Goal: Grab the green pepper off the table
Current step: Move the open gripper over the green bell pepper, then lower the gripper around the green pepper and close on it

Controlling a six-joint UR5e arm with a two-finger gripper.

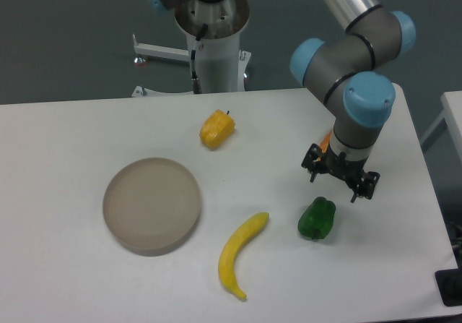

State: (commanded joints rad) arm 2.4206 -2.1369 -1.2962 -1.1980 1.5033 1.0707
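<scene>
**Gripper closing in on green pepper**

Fixed camera: gripper [341,178] spread apart, empty, hovering just at 1 o'clock of the green pepper [317,219]. Pepper lies on the counter [72,280], right of the banana [240,253]. Best to centre over the pepper, straddle its blocky sides, descend straight, then clamp.

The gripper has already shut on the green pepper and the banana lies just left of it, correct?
Not quite. In the camera view the gripper hangs above the green pepper with its jaws open, not shut on it; the pepper lies free on the table. The banana does lie just left of the pepper.
</scene>
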